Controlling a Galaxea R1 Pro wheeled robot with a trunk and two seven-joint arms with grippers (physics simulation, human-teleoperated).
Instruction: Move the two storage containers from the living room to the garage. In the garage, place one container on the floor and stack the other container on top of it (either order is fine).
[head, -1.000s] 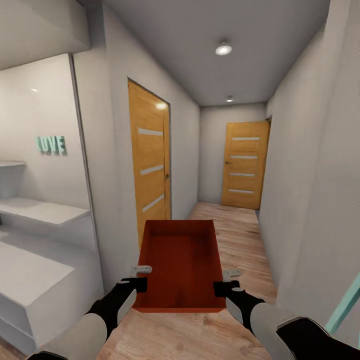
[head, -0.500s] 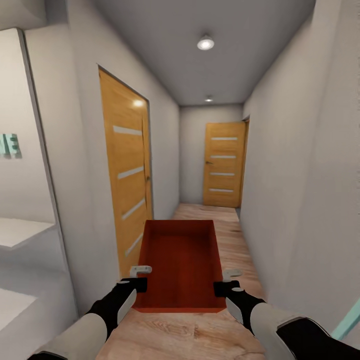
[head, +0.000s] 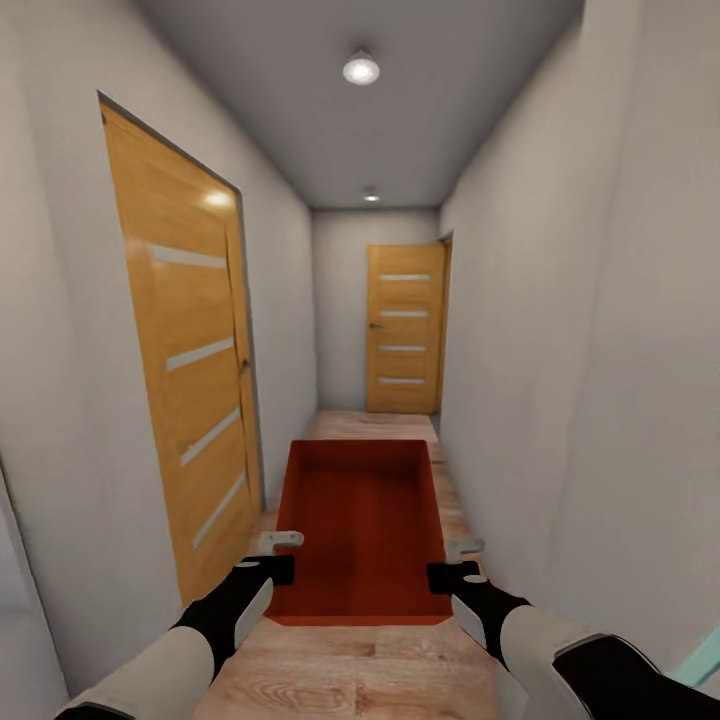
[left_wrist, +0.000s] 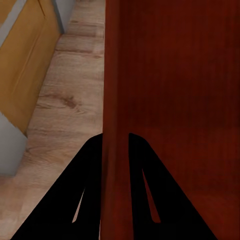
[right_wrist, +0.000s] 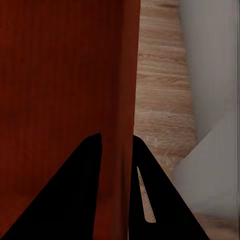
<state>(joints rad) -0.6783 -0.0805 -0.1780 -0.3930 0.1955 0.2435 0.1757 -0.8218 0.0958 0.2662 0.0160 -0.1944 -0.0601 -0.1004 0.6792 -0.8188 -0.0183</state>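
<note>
One red-orange open-topped storage container hangs in front of me above the wood floor of a narrow hallway. It is held between both arms. My left gripper is shut on its left side wall near the near corner, with one finger inside and one outside the wall. My right gripper is shut on the right side wall in the same way. The bin's inside is empty. The living room and the garage are out of view.
Grey walls stand close on both sides, the right wall nearest. A slatted wooden door is shut in the left wall, and another door closes the far end. Light plank floor runs ahead between them.
The whole view has shifted: I have moved on into the hallway. The white shelves and the "LOVE" sign have slid out at the left. The container and both grippers hold the same place in the picture.
</note>
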